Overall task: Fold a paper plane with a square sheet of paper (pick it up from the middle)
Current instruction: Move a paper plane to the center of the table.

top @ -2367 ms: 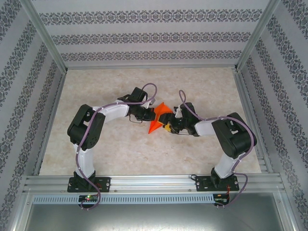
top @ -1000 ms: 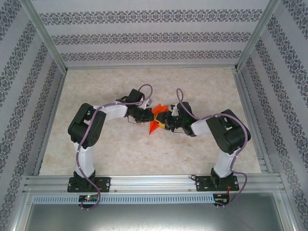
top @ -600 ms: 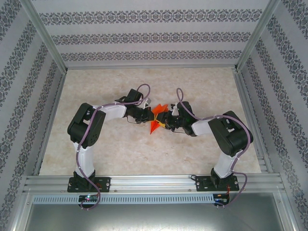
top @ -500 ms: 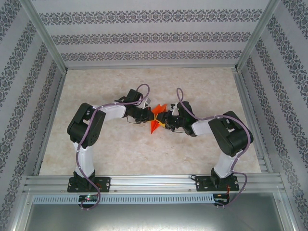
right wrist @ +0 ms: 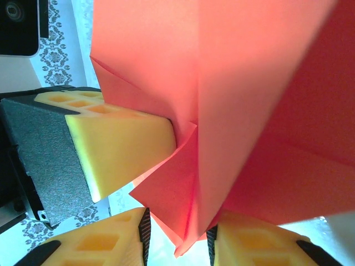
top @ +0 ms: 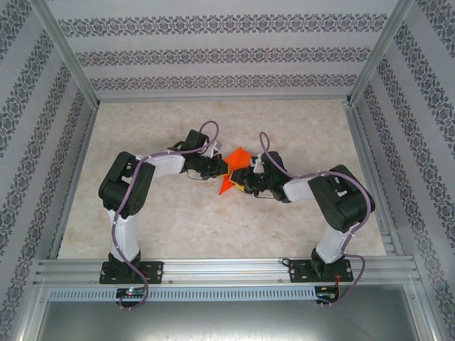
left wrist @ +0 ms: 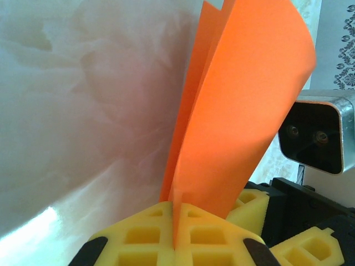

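Observation:
The orange-red paper [top: 237, 157], partly folded, is held up off the table between both arms at mid-table. My left gripper [top: 221, 170] is shut on it. In the left wrist view its yellow fingers [left wrist: 138, 235] press together on a folded edge of the paper [left wrist: 238, 111], and two layers fan upward. My right gripper [top: 246, 179] faces it from the right. In the right wrist view my right gripper [right wrist: 177, 244] stands open, and a pointed fold of the paper [right wrist: 238, 100] hangs down into the gap. A left finger [right wrist: 122, 144] clamps the sheet just above.
The marble-patterned table [top: 213, 227] stretches around the arms. Aluminium rails [top: 227, 270] run along the near edge, and patterned walls [top: 227, 50] close in the back and sides. The right wrist camera housing [left wrist: 316, 133] sits close beside the paper.
The paper's upper flap has spread wider and stands higher. Both grippers have barely shifted, and the right jaws have eased slightly narrower.

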Tool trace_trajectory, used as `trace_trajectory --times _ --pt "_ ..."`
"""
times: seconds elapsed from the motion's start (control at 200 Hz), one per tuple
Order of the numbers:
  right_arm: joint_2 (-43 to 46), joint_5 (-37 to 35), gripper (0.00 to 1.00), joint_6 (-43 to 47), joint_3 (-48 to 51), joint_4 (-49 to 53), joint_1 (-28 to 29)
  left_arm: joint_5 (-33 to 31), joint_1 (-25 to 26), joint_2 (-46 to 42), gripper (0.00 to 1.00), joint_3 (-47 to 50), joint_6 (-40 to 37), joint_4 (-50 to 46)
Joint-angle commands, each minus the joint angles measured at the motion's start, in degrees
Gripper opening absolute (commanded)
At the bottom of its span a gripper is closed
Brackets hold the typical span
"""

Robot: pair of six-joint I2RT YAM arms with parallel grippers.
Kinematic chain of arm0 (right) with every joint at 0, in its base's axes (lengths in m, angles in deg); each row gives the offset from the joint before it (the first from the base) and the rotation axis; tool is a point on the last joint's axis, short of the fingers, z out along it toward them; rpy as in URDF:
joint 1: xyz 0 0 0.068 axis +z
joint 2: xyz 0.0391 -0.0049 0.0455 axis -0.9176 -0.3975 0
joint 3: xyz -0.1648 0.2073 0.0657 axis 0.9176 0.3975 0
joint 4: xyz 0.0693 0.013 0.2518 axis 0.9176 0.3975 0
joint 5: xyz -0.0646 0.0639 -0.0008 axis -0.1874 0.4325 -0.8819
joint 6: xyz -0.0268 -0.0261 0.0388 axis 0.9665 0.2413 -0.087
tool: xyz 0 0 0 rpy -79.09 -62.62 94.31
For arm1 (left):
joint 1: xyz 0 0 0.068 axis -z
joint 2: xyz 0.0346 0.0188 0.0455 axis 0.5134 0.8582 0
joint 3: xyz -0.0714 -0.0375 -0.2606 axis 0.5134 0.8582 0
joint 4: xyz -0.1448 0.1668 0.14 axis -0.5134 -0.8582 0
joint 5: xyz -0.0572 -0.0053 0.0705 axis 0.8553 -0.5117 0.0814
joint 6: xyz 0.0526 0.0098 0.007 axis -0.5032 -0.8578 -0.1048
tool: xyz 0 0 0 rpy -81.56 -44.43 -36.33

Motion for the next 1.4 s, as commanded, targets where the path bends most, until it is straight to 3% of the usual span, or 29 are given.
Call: trace_trajectory --times 0.0,0.659,0.919,1.394 --pt "0.8 0.4 0.33 1.7 -0.3 0.7 0.5 2.0 -0.5 -1.1 0.03 -0.9 0.7 2.0" --pt "3.5 -2.1 0.4 7.4 -2.0 4.6 2.4 3.4 -0.5 -0.5 0.01 -0.9 1.3 1.8" --pt "4.1 -5.4 0.32 10.9 -4.6 15.6 2.5 3.8 -0.5 -1.0 0.01 -0.8 1.8 2.2" --pt "3.0 -7.4 0.23 10.3 -6.8 16.8 2.3 4.9 -0.4 -1.4 0.01 0.3 2.7 3.7"
